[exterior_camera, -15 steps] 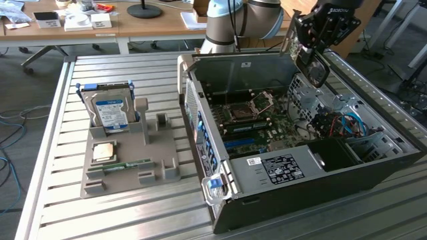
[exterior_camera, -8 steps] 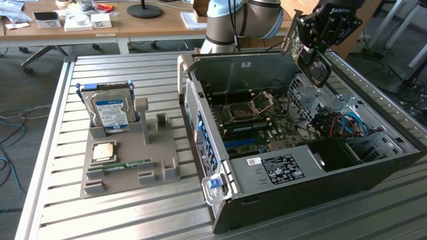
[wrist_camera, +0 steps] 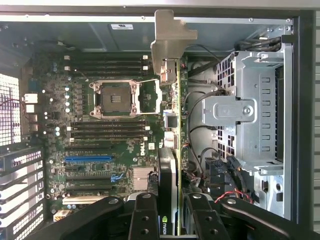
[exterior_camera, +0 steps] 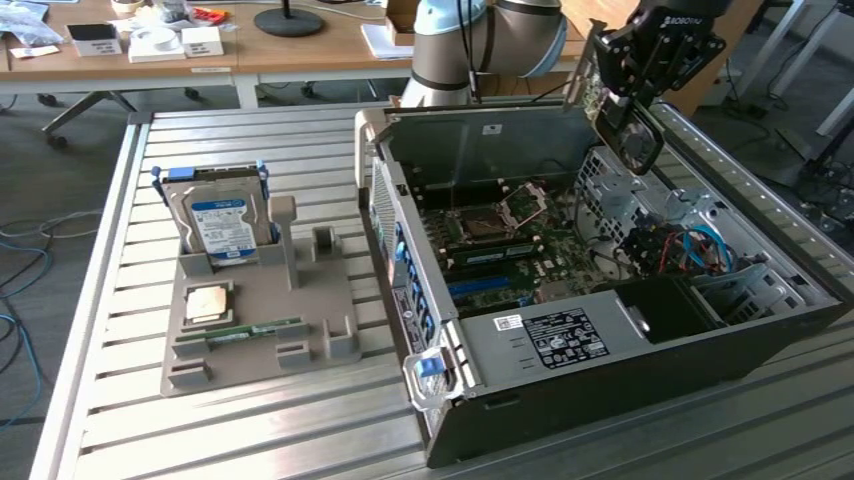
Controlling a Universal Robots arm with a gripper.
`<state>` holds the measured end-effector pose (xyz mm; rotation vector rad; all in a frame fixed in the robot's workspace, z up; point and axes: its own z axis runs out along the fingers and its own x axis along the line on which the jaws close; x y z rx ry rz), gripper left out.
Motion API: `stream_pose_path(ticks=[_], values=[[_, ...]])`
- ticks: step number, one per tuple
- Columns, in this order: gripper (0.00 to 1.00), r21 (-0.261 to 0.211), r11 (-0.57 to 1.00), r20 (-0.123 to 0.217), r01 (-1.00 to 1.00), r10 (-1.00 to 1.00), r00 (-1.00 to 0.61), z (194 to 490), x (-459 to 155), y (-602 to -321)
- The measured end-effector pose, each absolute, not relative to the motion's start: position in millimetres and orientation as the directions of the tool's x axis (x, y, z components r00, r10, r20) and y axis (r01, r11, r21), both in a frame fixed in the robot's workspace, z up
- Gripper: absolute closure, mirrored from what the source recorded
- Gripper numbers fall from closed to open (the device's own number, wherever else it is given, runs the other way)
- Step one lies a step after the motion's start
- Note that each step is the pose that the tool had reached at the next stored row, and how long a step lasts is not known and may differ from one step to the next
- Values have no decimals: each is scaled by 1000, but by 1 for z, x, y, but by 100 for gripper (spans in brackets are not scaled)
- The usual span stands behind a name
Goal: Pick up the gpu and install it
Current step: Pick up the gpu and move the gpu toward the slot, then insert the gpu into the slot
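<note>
Black-clawed, clamped on the gpu [exterior_camera: 638, 135] over the open case [exterior_camera: 641, 370]

Hung at the exterior view's right, above the dark sheet-metal case. Pinched the gpu, dark and rounded, in the black gripper [exterior_camera: 630, 100], near the perforated silvery drive cage [exterior_camera: 607, 190]. Saw the blue-labelled hard drive [exterior_camera: 220, 225] upright in a grey moulded tray [exterior_camera: 254, 320] on the slatted metal table [exterior_camera: 267, 430].

Wrist view: looked along the thin card edge-on, fingers [wrist_camera: 145, 220] clenched on both faces, bent silvery bracket [wrist_camera: 167, 42] at the far end. Showed the green motherboard [wrist_camera: 50, 105] beyond, square socket [wrist_camera: 112, 97] and long dark slots [wrist_camera: 107, 129].
</note>
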<state>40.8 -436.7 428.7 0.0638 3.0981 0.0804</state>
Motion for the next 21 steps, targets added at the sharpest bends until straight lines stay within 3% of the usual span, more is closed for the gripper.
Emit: stream_pose_path(ticks=[21], values=[[73, 53, 998, -41, 40, 42, -998, 429, 44, -437]])
